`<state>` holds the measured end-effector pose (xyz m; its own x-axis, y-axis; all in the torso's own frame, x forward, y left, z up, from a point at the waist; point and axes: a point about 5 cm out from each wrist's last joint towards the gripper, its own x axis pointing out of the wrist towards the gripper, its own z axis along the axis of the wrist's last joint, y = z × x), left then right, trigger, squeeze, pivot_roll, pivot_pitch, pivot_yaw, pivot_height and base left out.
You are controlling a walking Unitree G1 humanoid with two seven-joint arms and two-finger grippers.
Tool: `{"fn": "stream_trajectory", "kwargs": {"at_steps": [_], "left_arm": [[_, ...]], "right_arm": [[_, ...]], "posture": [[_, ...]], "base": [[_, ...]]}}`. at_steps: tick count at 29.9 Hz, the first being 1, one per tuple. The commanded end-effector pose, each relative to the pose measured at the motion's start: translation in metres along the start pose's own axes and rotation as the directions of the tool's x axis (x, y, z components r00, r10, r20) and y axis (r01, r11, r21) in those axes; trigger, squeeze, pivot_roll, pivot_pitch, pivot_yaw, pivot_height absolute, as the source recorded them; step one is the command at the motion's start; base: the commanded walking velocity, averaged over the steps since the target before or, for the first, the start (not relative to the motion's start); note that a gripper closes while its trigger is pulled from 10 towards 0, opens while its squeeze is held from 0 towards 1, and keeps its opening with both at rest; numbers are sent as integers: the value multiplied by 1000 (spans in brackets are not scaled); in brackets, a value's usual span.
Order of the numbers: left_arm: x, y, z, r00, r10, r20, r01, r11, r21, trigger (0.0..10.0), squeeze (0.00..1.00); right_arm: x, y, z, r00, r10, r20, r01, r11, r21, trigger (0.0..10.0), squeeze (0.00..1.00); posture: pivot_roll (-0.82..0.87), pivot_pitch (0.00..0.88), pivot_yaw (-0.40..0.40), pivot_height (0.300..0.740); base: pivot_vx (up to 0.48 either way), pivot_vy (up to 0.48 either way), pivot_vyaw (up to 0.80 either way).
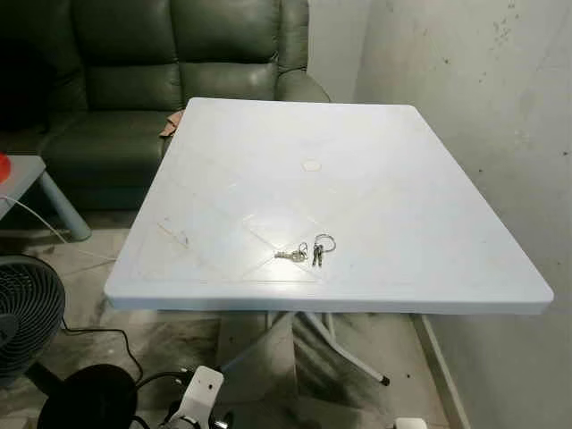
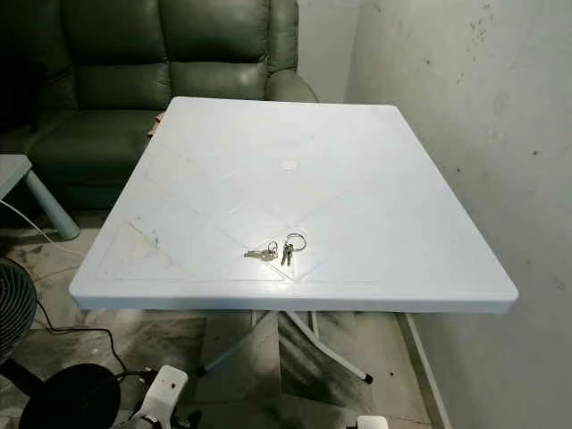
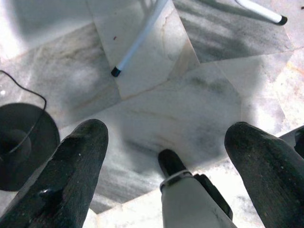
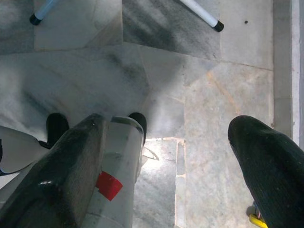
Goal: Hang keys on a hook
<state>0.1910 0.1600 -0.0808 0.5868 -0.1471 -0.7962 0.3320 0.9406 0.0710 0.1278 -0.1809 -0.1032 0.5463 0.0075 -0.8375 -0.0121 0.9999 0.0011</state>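
Both grippers (image 3: pixel 166 156) (image 4: pixel 166 156) hang spread over marble floor (image 3: pixel 190 104); keys (image 1: pixel 305 251) lie on table (image 1: pixel 402 179).

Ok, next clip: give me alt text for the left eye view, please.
A bunch of keys lies near the front edge of a white plastic table. A dark green sofa stands behind it, a bare wall on the right and a black fan at lower left.
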Motion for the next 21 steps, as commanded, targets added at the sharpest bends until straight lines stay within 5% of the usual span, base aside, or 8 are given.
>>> {"fn": "stream_trajectory", "kwargs": {"at_steps": [1, 4, 7, 9, 12, 21], "left_arm": [[1, 1, 8, 999, 0, 38, -1, 1000, 24, 10000, 0], [4, -6, 26, 992, -48, 120, 42, 998, 51, 10000, 0], [5, -19, 41, 974, -138, 182, 102, 976, 194, 10000, 0], [5, -22, 44, 968, -159, 192, 116, 969, 217, 10000, 0], [3, -32, 59, 931, -257, 260, 158, 924, 348, 10000, 0], [-3, -39, 76, 860, -380, 342, 180, 851, 494, 10000, 0]], "right_arm": [[-1, 1, -3, 1000, -4, -5, 4, 1000, 9, 10000, 0], [1, 1, 7, 998, 7, 56, -8, 1000, 12, 10000, 0], [2, 1, 21, 992, 35, 125, -33, 999, -15, 10000, 0], [2, 1, 24, 989, 44, 141, -40, 999, -28, 10000, 0], [3, 4, 45, 962, 124, 243, -100, 989, -111, 10000, 0], [-3, 22, 70, 866, 333, 373, -226, 926, -303, 10000, 0]], "posture": [[-97, 0, -19, 740], [-98, 0, -18, 740], [-98, 0, -18, 740], [-98, 0, -18, 740], [-102, 0, -16, 740], [-102, 0, -11, 740]], "base": [[0, 0, 0], [0, 0, 0], [0, 0, 0], [0, 0, 0], [0, 0, 0], [0, 0, 0]]}}
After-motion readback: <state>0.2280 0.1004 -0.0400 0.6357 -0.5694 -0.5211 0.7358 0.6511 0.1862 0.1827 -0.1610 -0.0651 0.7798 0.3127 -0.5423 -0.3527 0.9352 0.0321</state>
